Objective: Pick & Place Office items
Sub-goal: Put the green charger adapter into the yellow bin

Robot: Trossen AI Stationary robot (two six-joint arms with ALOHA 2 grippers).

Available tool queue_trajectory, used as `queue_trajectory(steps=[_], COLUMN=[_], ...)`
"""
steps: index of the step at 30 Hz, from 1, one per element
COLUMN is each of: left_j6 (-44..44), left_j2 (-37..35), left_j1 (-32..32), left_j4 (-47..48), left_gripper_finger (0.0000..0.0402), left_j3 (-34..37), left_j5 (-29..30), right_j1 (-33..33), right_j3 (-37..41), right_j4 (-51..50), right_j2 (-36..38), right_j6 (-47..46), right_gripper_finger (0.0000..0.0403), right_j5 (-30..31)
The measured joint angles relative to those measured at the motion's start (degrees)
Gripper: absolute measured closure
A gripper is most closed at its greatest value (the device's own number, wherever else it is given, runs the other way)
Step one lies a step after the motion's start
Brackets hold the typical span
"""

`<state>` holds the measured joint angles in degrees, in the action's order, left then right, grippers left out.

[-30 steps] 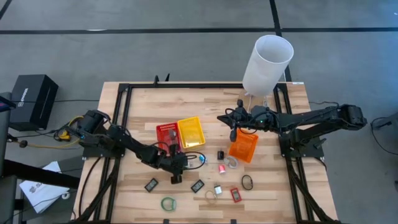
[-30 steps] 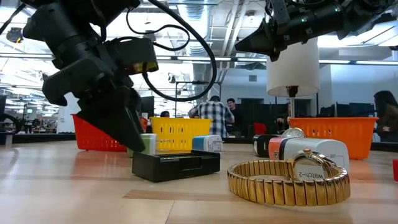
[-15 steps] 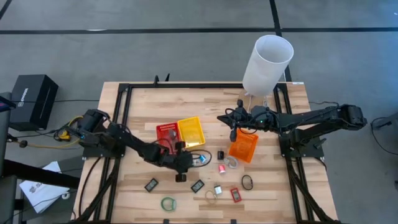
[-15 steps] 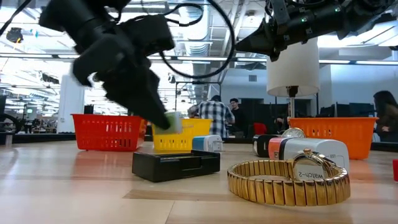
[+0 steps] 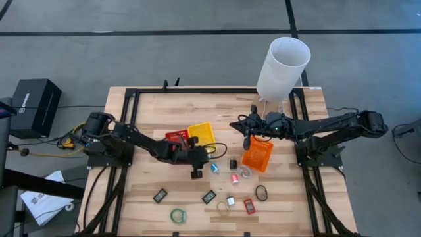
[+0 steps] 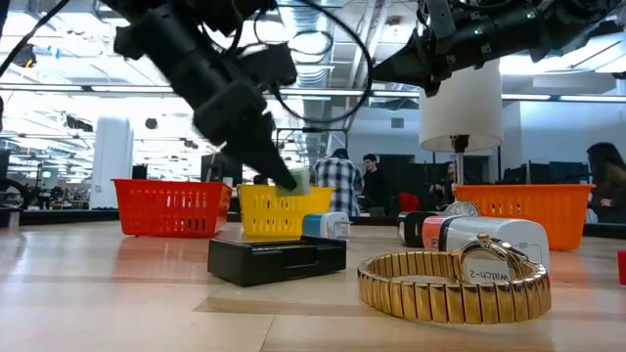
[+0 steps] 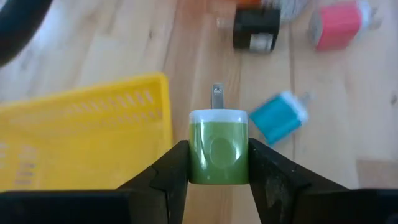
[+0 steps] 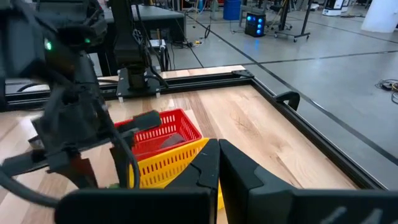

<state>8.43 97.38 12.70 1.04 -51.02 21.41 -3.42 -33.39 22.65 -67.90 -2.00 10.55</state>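
My left gripper (image 5: 195, 172) hangs over the table's middle, beside the near edge of the yellow tray (image 5: 202, 135), and is shut on a small green block (image 7: 217, 140) with a white cap and metal prongs. The low view shows the block (image 6: 294, 181) in the air in front of the yellow tray (image 6: 279, 210). A blue item (image 7: 280, 117), a black item (image 7: 255, 29) and a pink item (image 7: 339, 25) lie on the wood beyond it. My right gripper (image 5: 247, 141) waits shut above the orange tray (image 5: 258, 155). My left gripper pinches the green block by its two opposite sides (image 7: 194, 149), one finger on each. The fingers come slanting down from the table's left. The block's white cap and prongs (image 7: 217, 96) point away from the fingers, and the block is lifted clear of the table.
A red tray (image 5: 176, 138) stands against the yellow one. A tall white cylinder (image 5: 283, 66) stands at the far right. Near the front lie a gold watch band (image 6: 455, 284), a black box (image 6: 277, 259), a green ring (image 5: 178, 215) and other small items.
My left gripper has risen and swung toward the table's far edge and a little to the right, toward the yellow tray. The green block, close over the table a second ago, has gone up with it and now hangs at the height of the tray's rim.
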Motion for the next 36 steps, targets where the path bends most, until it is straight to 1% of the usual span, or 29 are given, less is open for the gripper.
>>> queue_trajectory(steps=[3, 7, 12, 15, 20, 27, 32, 36], left_j6=[-3.1, -4.1, -4.0, -3.4, -2.1, -1.6, -1.9, -2.1], left_j2=[-3.1, -8.1, -13.4, -14.6, -14.1, -13.8, -13.0, -11.1], left_j1=[0.0, -0.5, -3.9, -6.6, -9.9, -11.8, -12.3, -12.5], left_j4=[0.2, 0.5, 0.7, 0.3, -0.6, -3.2, -13.4, -17.3], left_gripper_finger=[0.0265, 0.0265, 0.0265, 0.0265, 0.0264, 0.0263, 0.0263, 0.0263], left_j3=[0.0, 0.1, 3.0, 5.6, 9.9, 13.8, 15.3, 15.5], left_j5=[0.3, 3.8, 4.3, 4.3, 4.2, 4.2, 1.5, 0.7], right_j1=[0.0, 0.0, 0.0, 0.0, 0.0, 0.0, -0.1, -0.1], right_j3=[0.0, 0.0, 0.0, 0.0, 0.0, 0.0, 0.0, 0.0], right_j4=[-0.3, -1.2, -1.4, -1.3, -1.2, -0.8, 0.0, 0.7], right_j2=[0.0, 0.0, 0.0, 0.0, 0.0, 0.0, 0.0, 0.0], right_j6=[0.0, 0.0, -1.3, -2.4, -2.5, -2.5, -2.4, -2.1], right_gripper_finger=[0.0402, 0.0402, 0.0402, 0.0402, 0.0402, 0.0402, 0.0402, 0.0402], right_j5=[0.0, 0.0, 0.0, 0.0, 0.0, 0.0, 0.0, 0.0])
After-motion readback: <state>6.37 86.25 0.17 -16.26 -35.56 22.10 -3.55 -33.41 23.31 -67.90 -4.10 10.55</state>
